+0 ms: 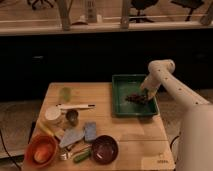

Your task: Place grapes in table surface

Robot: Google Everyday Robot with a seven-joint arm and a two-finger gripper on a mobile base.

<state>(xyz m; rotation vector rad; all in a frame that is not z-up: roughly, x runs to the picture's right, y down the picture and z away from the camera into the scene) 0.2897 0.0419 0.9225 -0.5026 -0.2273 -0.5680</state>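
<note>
The grapes, a small dark brownish-purple bunch, lie inside the green tray near its middle. My gripper reaches down from the white arm into the tray, right at the bunch's right edge. The table surface is the tan slatted wooden top under the tray and the other items.
On the left half of the table stand an orange bowl, a maroon bowl, a white cup, a small metal cup, a blue-grey cloth, a green cup and a long white utensil.
</note>
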